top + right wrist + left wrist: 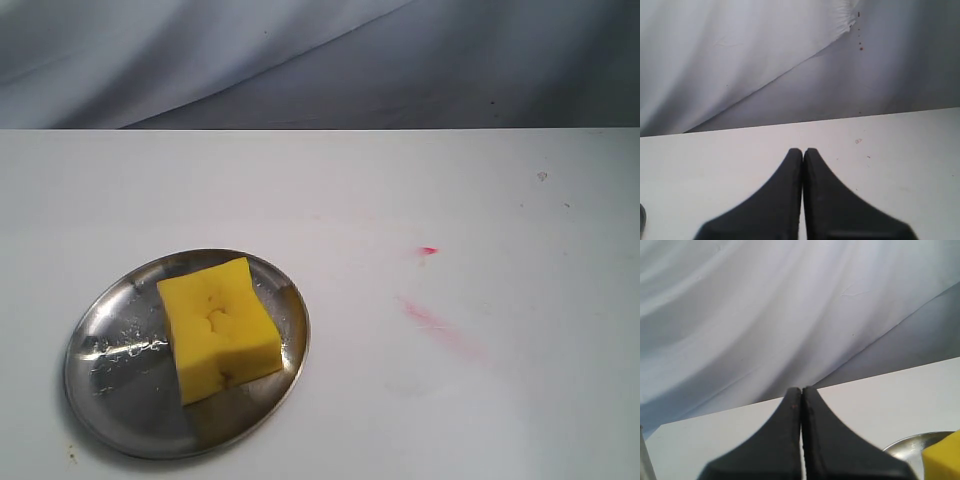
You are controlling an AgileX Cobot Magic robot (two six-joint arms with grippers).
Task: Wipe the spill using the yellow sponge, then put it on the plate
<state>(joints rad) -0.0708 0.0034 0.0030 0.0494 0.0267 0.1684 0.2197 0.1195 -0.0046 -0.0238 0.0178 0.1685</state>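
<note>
The yellow sponge point(220, 328) lies on the silver plate point(110, 390) at the table's front left, a dented face up; nothing holds it. A corner of the sponge point(945, 460) and the plate's rim point(907, 444) also show in the left wrist view, to one side of my left gripper point(801, 390), which is shut and empty above the table. My right gripper point(803, 151) is shut and empty too, over bare white table. Neither gripper appears in the exterior view. No yellowish-tan spill can be made out; only a faint dull patch point(408, 385) shows right of the plate.
A pinkish-red smear point(437, 326) and a red dot point(428, 250) mark the white table right of centre. A small grey speck point(542, 176) sits at the far right. Grey cloth point(300, 60) hangs behind the table's far edge.
</note>
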